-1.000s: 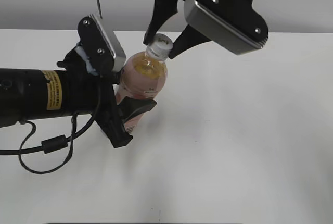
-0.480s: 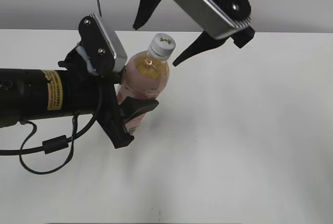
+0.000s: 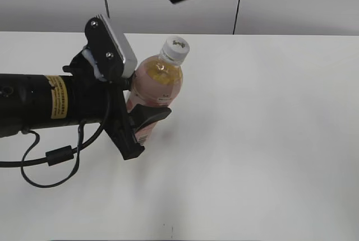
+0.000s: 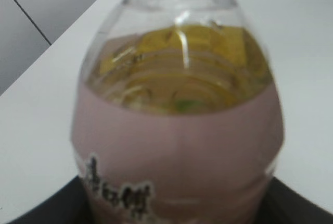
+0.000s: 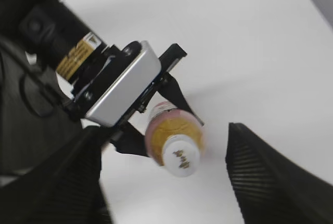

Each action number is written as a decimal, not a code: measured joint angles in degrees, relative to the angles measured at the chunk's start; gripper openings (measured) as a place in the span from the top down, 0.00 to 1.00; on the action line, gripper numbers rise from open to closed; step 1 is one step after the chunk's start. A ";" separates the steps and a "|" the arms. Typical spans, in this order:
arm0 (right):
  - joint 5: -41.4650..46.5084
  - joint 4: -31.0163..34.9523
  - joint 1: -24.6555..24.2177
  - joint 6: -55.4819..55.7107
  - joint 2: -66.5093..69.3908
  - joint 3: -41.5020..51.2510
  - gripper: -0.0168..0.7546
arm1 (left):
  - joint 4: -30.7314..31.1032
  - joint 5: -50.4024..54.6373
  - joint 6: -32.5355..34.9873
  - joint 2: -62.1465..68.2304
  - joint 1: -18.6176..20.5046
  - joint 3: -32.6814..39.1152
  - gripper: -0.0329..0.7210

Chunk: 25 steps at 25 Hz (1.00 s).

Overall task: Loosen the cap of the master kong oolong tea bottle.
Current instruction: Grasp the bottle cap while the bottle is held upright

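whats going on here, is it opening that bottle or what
The left gripper is clamped around the pink-labelled master kong oolong tea bottle, holding it tilted above the white table. The white cap is on the bottle with nothing touching it. The right gripper hangs open well above the cap, its fingers apart on either side in the right wrist view.
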 joint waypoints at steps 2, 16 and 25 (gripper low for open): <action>0.21 -2.00 0.00 21.27 -0.19 -0.06 0.26 | 0.00 0.00 0.00 0.00 0.00 0.00 0.43; 8.27 -2.84 -0.07 91.50 9.00 -0.01 0.26 | -0.07 -1.43 0.00 0.00 0.00 0.00 0.43; 3.57 -2.62 -0.07 95.21 9.59 -0.01 0.34 | -0.11 -1.75 0.00 0.00 0.00 0.00 0.43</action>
